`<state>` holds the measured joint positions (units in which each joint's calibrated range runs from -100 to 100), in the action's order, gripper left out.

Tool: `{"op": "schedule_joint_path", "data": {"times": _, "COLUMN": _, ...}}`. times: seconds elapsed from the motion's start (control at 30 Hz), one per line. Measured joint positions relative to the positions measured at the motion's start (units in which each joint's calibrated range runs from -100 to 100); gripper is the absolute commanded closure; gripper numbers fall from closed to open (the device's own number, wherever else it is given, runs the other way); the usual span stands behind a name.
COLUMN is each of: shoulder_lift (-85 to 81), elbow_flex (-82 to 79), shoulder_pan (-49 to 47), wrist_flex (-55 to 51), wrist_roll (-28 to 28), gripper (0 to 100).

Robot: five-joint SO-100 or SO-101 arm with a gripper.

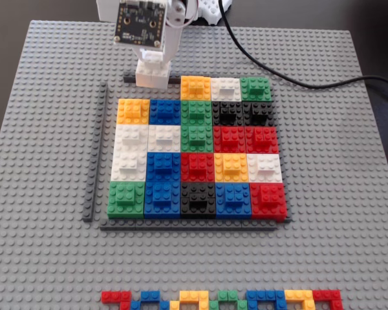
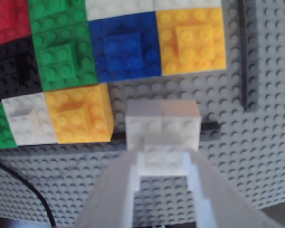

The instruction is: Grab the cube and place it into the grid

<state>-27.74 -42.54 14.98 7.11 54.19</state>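
The white cube [image 1: 152, 75] is in my gripper [image 1: 154, 60], which is shut on its raised top brick. In the fixed view it is at the far edge of the grid [image 1: 197, 165], partly over the far dark-grey strip and the bare gap left of the orange block [image 1: 195, 87]. In the wrist view the cube [image 2: 162, 124] covers part of that strip, with bare baseplate between it and the blue and orange blocks of the grid [image 2: 126, 47]. My gripper [image 2: 164, 159] clamps it from both sides. I cannot tell whether the cube touches the baseplate.
The grey baseplate [image 1: 52, 258] carries everything. A dark-grey strip [image 1: 96, 155] runs along the grid's left side. A zigzag row of small coloured bricks [image 1: 223, 300] lies at the near edge. A black cable [image 1: 278, 74] crosses the far right corner.
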Motion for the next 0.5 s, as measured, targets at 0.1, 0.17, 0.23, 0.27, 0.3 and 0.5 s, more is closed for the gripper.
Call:
{"op": "schedule_joint_path", "data": {"times": 0.1, "shoulder_lift": 0.8, "elbow_flex": -0.7, "shoulder_pan": -0.1, "wrist_flex": 0.5, "wrist_roll": -0.1, "gripper": 97}}
{"op": "schedule_joint_path", "data": {"times": 0.17, "shoulder_lift": 1.4, "elbow_flex": -1.0, "shoulder_pan": -0.7, "wrist_flex": 0.8, "wrist_roll": -0.4, "gripper": 97}}
{"op": "schedule_joint_path", "data": {"times": 0.23, "shoulder_lift": 1.7, "elbow_flex": -1.2, "shoulder_pan": -1.5, "wrist_flex": 1.1, "wrist_roll": -0.7, "gripper": 97}}
{"op": "schedule_joint_path", "data": {"times": 0.27, "shoulder_lift": 1.8, "elbow_flex": -1.3, "shoulder_pan": -1.9, "wrist_flex": 1.2, "wrist_roll": -0.8, "gripper": 97}}
{"op": "schedule_joint_path", "data": {"times": 0.3, "shoulder_lift": 2.1, "elbow_flex": -1.3, "shoulder_pan": -2.3, "wrist_flex": 1.4, "wrist_roll": -0.9, "gripper": 97}}
{"op": "schedule_joint_path", "data": {"times": 0.5, "shoulder_lift": 2.5, "elbow_flex": -2.3, "shoulder_pan": -3.5, "wrist_flex": 2.4, "wrist_roll": -1.6, "gripper": 97}}
